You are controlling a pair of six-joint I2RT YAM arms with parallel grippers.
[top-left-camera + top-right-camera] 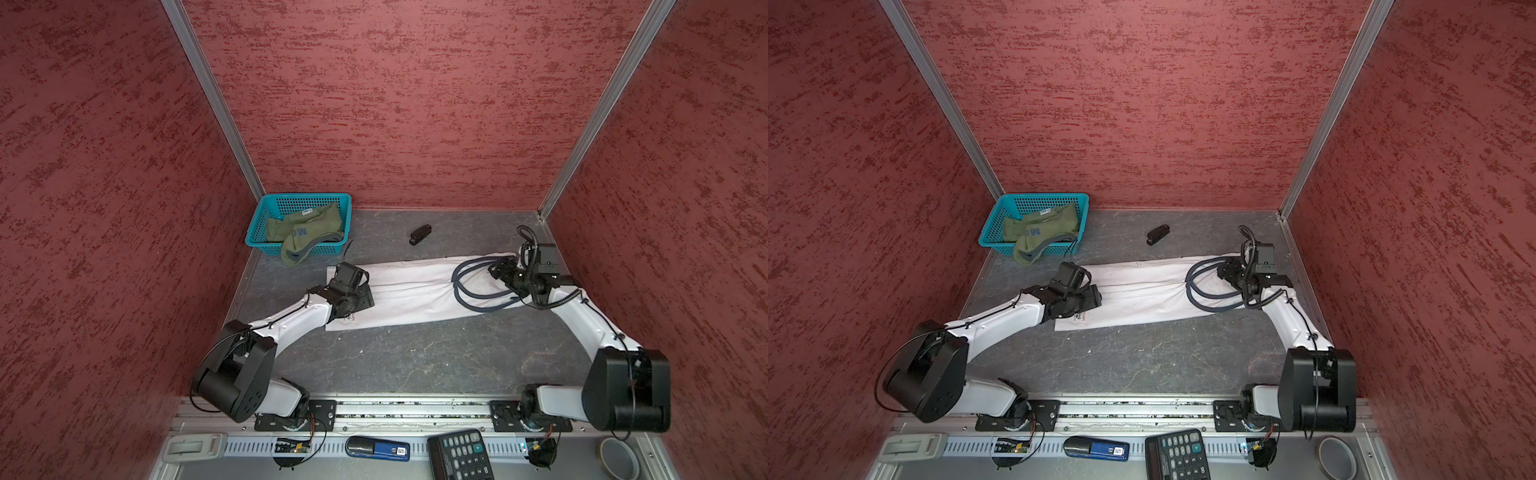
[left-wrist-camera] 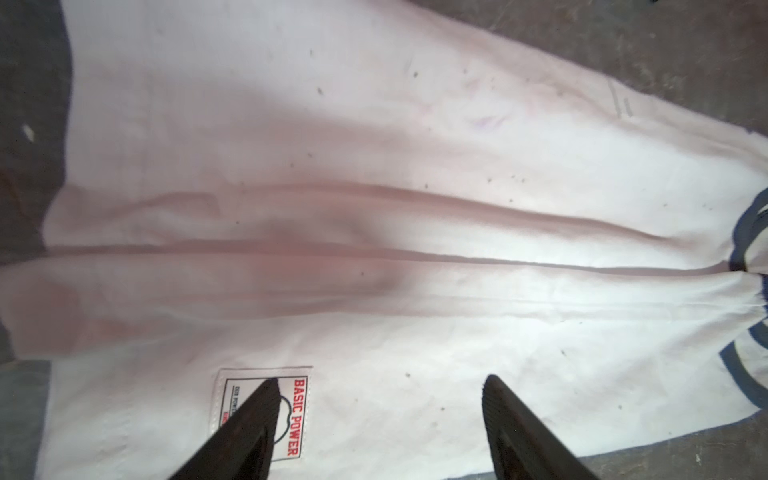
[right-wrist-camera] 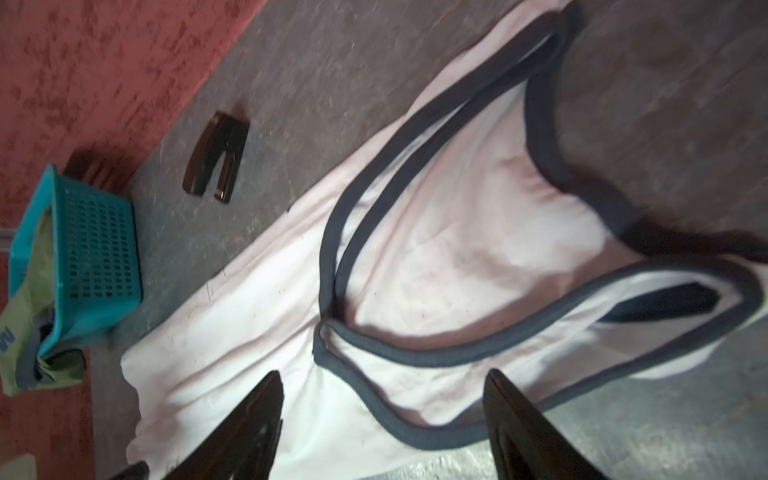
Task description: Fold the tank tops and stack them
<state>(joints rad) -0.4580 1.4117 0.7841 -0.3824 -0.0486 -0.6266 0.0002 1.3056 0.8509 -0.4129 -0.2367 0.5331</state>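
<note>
White top [image 1: 415,291] folded lengthwise, mid-frame. Left hand [image 2: 380,380], right hand [image 3: 384,374] both released, empty. Risk: pinching one layer only; fold springs apart.

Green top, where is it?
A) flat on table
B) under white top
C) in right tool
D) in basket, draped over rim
D: the green top lies bunched in the basket, one end hanging over its front rim.

Grey table [image 1: 415,361], white tank top [image 1: 415,286], teal basket [image 1: 257,226], possibly stapler [image 1: 420,235]
</note>
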